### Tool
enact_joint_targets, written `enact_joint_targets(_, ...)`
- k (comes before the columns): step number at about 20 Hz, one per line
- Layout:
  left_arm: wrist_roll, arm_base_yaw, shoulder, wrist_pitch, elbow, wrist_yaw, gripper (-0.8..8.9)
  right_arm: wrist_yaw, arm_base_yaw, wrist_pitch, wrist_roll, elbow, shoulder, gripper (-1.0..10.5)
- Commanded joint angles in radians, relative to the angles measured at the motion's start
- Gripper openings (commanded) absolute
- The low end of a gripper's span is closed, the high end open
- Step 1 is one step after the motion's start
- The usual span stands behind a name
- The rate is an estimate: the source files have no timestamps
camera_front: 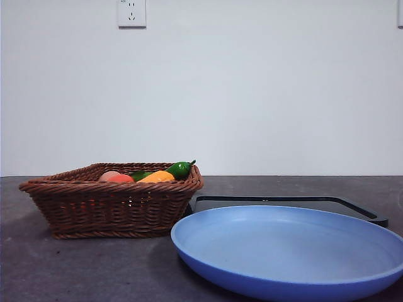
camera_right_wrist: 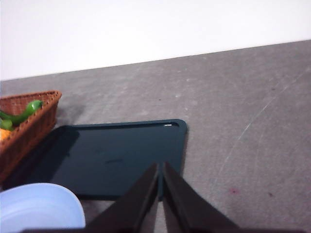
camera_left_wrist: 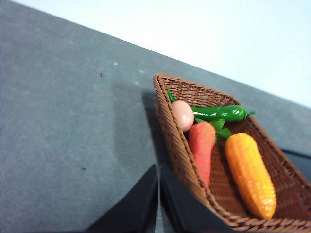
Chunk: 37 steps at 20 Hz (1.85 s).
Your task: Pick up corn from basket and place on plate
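Left wrist view: corn (camera_left_wrist: 250, 174) beside fingers (camera_left_wrist: 141, 204)

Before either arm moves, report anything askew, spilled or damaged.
Nothing stands out. The corn, carrot, green pepper and pinkish fruit lie inside the wicker basket; the blue plate sits empty before the black tray.

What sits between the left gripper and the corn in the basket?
In the left wrist view, the basket's woven wall and a carrot separate the left gripper from the corn.
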Motion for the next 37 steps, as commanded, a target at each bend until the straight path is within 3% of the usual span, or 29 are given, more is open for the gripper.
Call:
enact_joint_targets(1, -0.100, 0.002, 0.000, 0.026, -0.026, 0.003, 0.07, -0.003, 0.000, 0.011, 0.082, -0.002, -0.002, 0.0)
enact_joint_targets(5, -0.164, 0.002, 0.000, 0.023, -0.009, 0.023, 0.06, -0.005, 0.000, 0.019, 0.177, 0.017, -0.002, 0.0)
enact_joint_targets(9, -0.226, 0.002, 0.002, 0.004, 0.028, 0.101, 0.06, -0.005, 0.000, 0.019, 0.198, 0.056, -0.002, 0.0)
enact_joint_targets(13, -0.231, 0.002, 0.007, -0.058, 0.084, 0.137, 0.07, -0.021, 0.000, -0.006, 0.228, 0.118, 0.001, 0.0)
enact_joint_targets(20, -0.200, 0.002, 0.075, -0.138, 0.208, 0.197, 0.07, -0.019, 0.000, -0.159, 0.213, 0.283, 0.084, 0.0)
enact_joint_targets(25, -0.121, 0.002, 0.190, -0.205, 0.306, 0.268, 0.07, -0.063, 0.000, -0.286, 0.109, 0.405, 0.214, 0.0)
enact_joint_targets(32, 0.112, 0.002, 0.393, -0.396, 0.464, 0.296, 0.07, -0.216, 0.013, -0.460, -0.068, 0.547, 0.419, 0.0)
enact_joint_targets(37, 0.220, -0.002, 0.510, -0.492, 0.550, 0.333, 0.07, -0.232, 0.062, -0.573, -0.148, 0.603, 0.521, 0.0)
